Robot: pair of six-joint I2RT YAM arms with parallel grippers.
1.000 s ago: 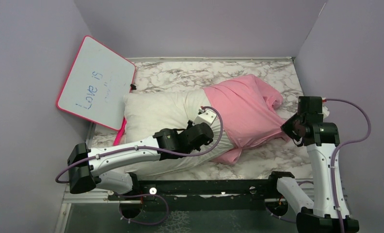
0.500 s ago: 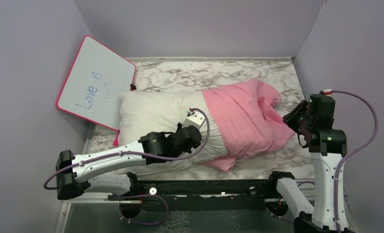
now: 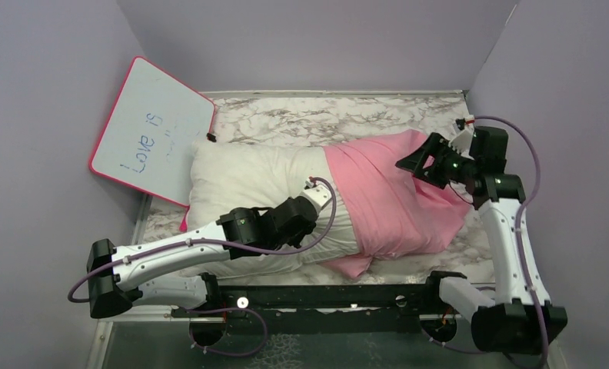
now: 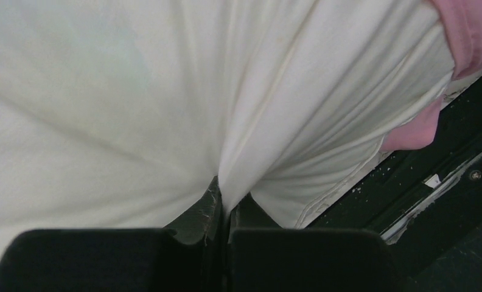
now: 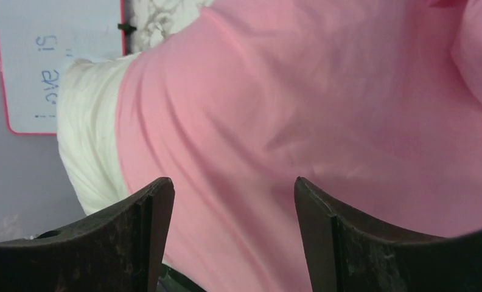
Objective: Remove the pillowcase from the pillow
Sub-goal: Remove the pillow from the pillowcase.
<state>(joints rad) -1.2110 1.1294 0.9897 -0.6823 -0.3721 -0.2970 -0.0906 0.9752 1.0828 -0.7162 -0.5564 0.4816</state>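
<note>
- The pillow point(image 3: 244, 177) is lying across the marble-patterned table point(image 3: 286, 115), its long axis running left to right. The pillowcase point(image 3: 386, 196) is covering only its right half.
- The left gripper point(image 4: 223, 198) is pinching a fold of the bare white fabric, jaws pressed together on it. It is sitting near the pillow's front edge, just left of where the pink cover begins.
- The right gripper point(image 5: 229, 188) is hovering with jaws spread wide and nothing between them, over the middle of the pillowcase toward its back edge, short of the far right end (the closed end, judging by the cloth bunched there).
- The pillowcase is lying directly below and ahead of that pincer, making the right arm clearly the nearer one. The case is probably needing a pull to the right, along the pillow's length, with the left arm anchoring the cushion.
</note>
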